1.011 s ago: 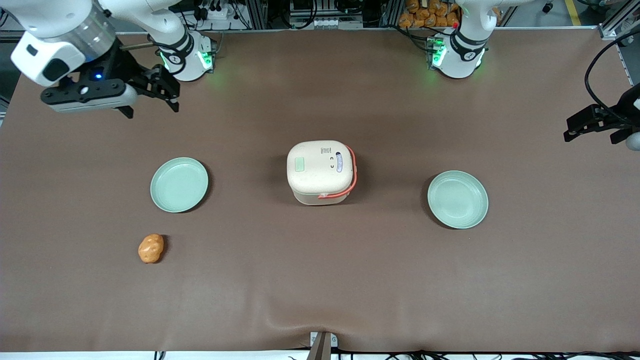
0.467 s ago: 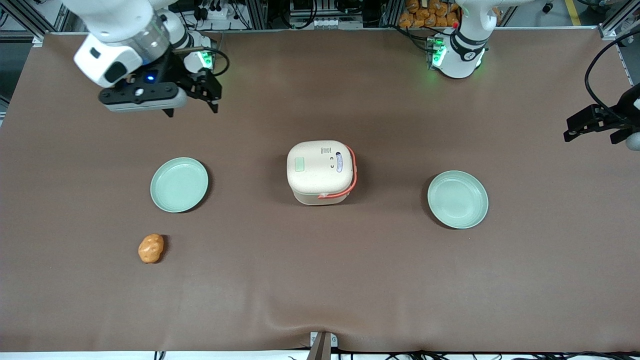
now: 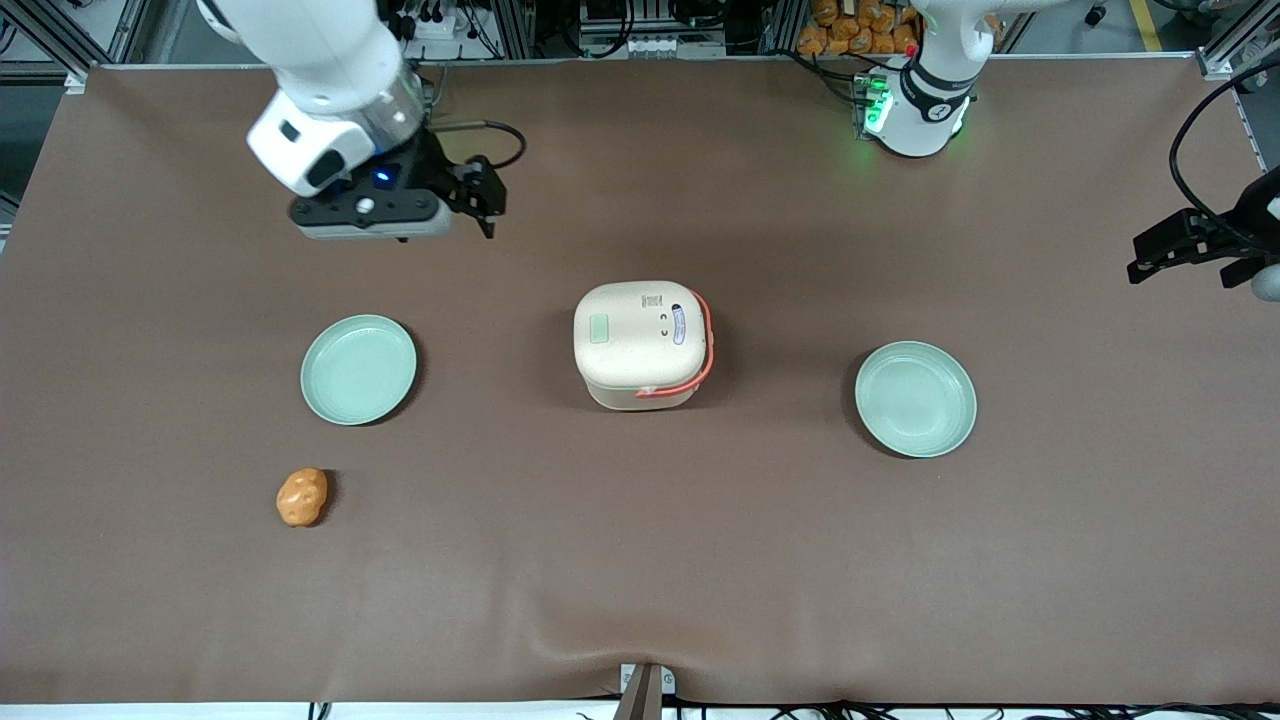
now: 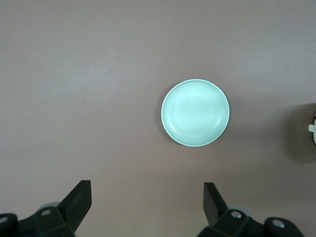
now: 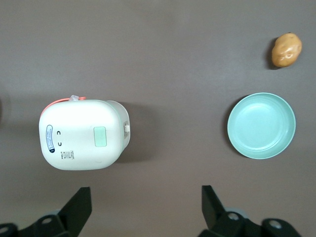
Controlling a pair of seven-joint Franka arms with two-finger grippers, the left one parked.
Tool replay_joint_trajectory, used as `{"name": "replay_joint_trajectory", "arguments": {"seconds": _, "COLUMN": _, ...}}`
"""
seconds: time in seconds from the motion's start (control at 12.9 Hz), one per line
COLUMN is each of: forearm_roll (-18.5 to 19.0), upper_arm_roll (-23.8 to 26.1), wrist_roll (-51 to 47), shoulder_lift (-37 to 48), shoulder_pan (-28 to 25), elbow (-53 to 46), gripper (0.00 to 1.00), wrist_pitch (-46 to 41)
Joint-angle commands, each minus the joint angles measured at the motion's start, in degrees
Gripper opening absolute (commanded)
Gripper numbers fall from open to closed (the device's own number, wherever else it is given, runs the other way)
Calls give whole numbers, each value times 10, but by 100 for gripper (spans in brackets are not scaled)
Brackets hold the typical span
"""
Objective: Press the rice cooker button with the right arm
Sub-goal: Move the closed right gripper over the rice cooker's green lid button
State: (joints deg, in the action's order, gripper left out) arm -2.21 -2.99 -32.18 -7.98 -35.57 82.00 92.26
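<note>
The cream rice cooker (image 3: 640, 343) stands with its lid shut near the middle of the brown table, its orange-red strap handle (image 3: 703, 352) along one side. The small pale green button (image 3: 600, 329) sits on the lid; the right wrist view shows the cooker (image 5: 81, 134) and button (image 5: 100, 136) from above. The right arm (image 3: 325, 70) hangs high over the table, farther from the front camera than the cooker and toward the working arm's end. Its gripper (image 3: 485, 205) (image 5: 146, 207) is open, holds nothing, and is well apart from the cooker.
A pale green plate (image 3: 358, 369) (image 5: 261, 125) lies beside the cooker toward the working arm's end, with an orange potato-like lump (image 3: 301, 497) (image 5: 286, 50) nearer the front camera. Another green plate (image 3: 915, 398) (image 4: 195, 119) lies toward the parked arm's end.
The right arm has swung in from its end of the table toward the cooker, gripper still open. Cooker, plates and lump have not moved.
</note>
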Motion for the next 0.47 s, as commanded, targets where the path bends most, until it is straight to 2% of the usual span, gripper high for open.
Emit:
{"name": "replay_joint_trajectory", "arguments": {"seconds": 0.0, "forearm_roll": 10, "upper_arm_roll": -5, "wrist_roll": -33, "shoulder_lift": -35, "shoulder_pan": -30, "elbow": -18, "gripper": 85, "wrist_pitch": 14}}
{"name": "replay_joint_trajectory", "arguments": {"seconds": 0.16, "forearm_roll": 10, "upper_arm_roll": -5, "wrist_roll": -58, "shoulder_lift": -63, "shoulder_pan": -48, "elbow": -18, "gripper": 76, "wrist_pitch": 34}}
{"name": "replay_joint_trajectory", "arguments": {"seconds": 0.39, "forearm_roll": 3, "upper_arm_roll": -5, "wrist_roll": -60, "shoulder_lift": -110, "shoulder_pan": -71, "elbow": -18, "gripper": 42, "wrist_pitch": 76}}
